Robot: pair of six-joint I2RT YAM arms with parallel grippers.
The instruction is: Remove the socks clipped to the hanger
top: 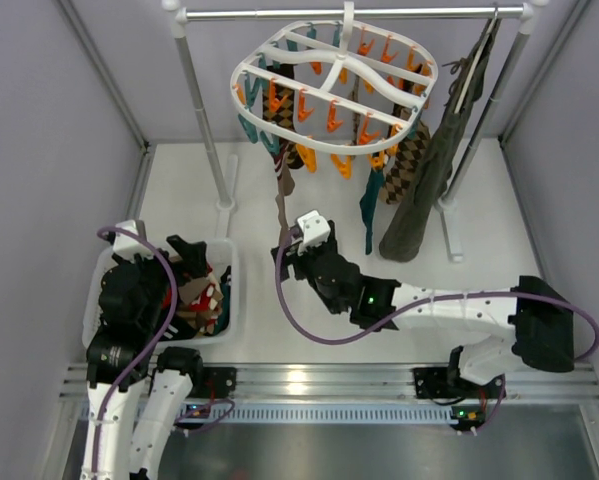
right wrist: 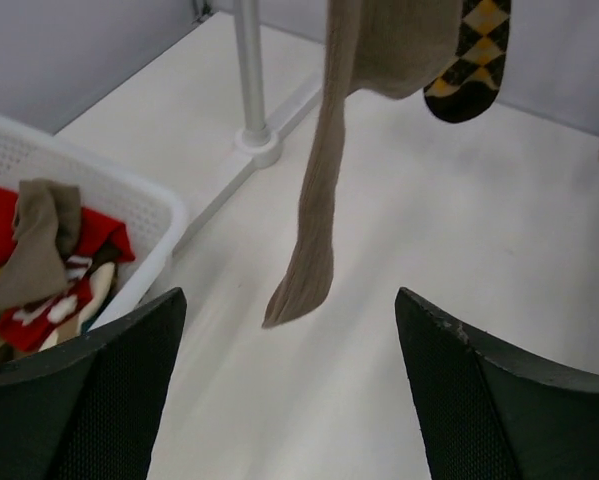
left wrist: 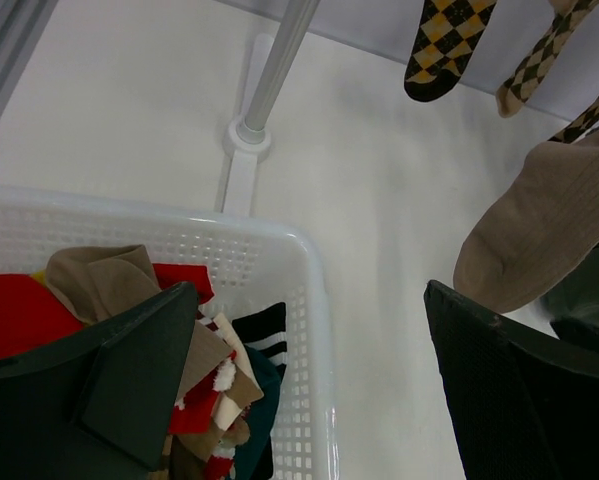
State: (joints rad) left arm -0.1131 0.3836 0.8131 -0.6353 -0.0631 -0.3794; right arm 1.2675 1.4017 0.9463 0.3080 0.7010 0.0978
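Hanger (top: 241, 72) hangs on the rear rail (top: 279, 13). Argyle socks (top: 407, 160), teal sock (top: 369, 210) and tan sock (top: 281, 200) are clipped beneath it. Right gripper (right wrist: 289, 300): released, empty, near the tan sock's toe. Left gripper (left wrist: 309, 295): released, empty, over the corner of the white basket (left wrist: 314, 300).

hanger (top: 314, 141) hung under rail (top: 279, 13) | socks (top: 409, 160) hung beneath hanger | garment (top: 429, 180) right of hanger | basket (top: 231, 300) on surface (top: 499, 230), front-left of hanger
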